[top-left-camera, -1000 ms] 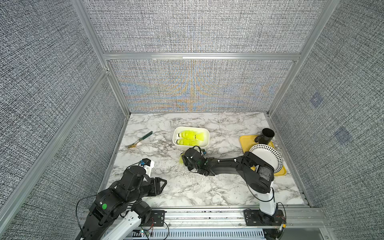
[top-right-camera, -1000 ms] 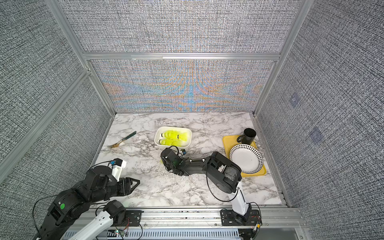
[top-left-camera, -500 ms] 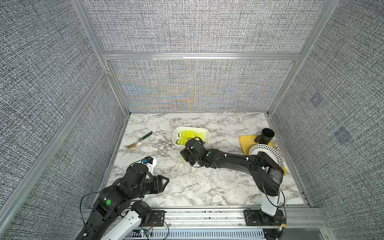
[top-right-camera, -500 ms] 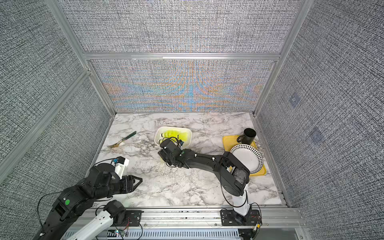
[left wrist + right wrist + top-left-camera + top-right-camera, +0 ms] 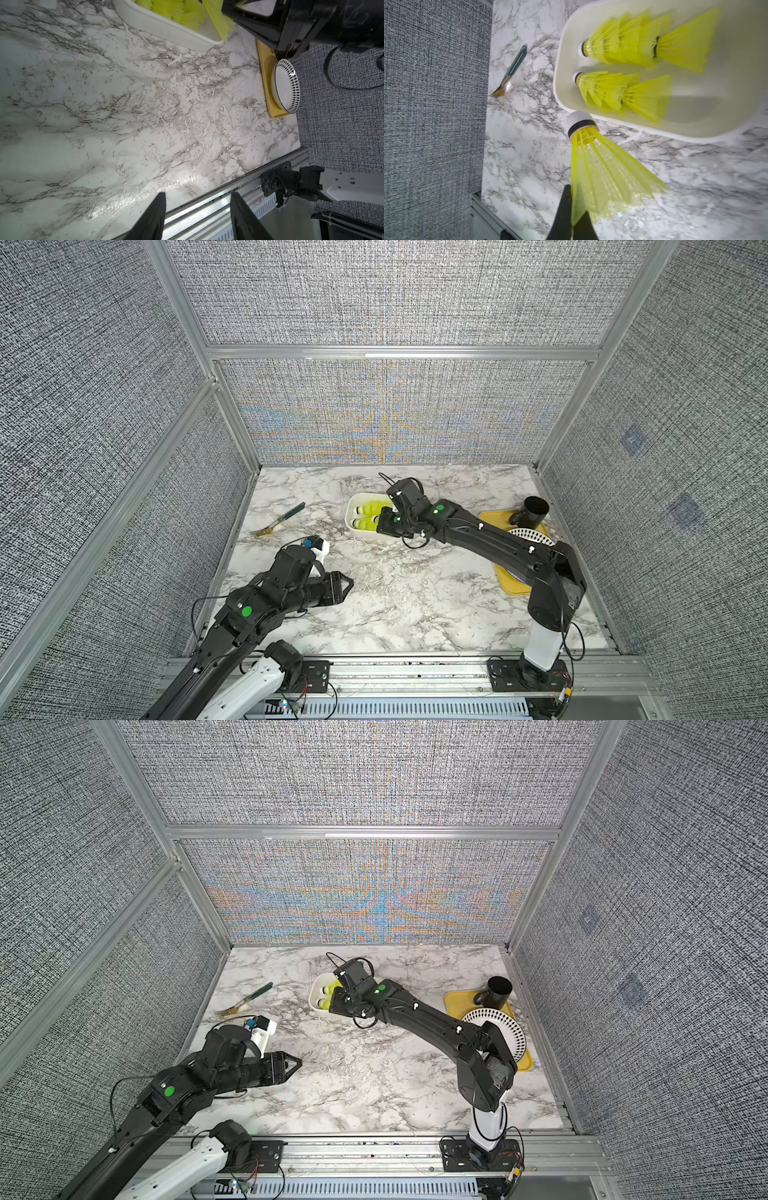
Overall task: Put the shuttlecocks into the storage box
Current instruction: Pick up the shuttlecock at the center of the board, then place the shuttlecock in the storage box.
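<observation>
Item: one shuttlecock [image 5: 602, 172], which we judge light, with a springy skirt that crushes easily. We hold it by the skirt's edge, right gripper [image 5: 572, 226] clamped on it, cap close to the rim of the storage box [image 5: 558, 68], toward the far edge of the tabletop [image 5: 529, 145]. Stacked shuttlecocks [image 5: 612, 91] lie inside. Left gripper [image 5: 197, 207]: parted, empty.

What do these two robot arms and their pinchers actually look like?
Both arms are mostly black, boxy links: the left arm and the right arm each carry a round green dot and a white base segment. Thin black cables loop along them. The left end effector and right end effector each have two flat, tapered black fingers.
</observation>
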Robot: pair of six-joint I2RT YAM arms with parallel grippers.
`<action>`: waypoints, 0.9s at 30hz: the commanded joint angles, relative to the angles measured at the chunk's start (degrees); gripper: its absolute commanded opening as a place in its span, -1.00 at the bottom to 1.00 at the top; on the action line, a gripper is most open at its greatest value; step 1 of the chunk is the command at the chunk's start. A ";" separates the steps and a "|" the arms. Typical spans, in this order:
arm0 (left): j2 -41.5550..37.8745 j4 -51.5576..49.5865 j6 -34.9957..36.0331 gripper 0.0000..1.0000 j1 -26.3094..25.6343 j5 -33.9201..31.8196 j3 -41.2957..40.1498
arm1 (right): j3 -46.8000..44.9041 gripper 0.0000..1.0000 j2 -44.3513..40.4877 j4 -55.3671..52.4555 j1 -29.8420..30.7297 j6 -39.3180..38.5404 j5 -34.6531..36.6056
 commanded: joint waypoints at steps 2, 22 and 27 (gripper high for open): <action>4.01 7.39 0.50 0.06 -0.02 1.02 1.57 | 1.94 -1.00 0.16 -9.50 -3.51 -14.75 -1.39; 17.88 19.55 -2.28 0.07 0.00 0.09 4.01 | 21.25 -1.00 18.27 -24.93 -8.05 -33.79 3.67; 18.98 20.23 -2.68 0.07 -0.14 -0.07 4.08 | 24.40 -1.00 20.68 -27.73 -8.09 -34.70 3.14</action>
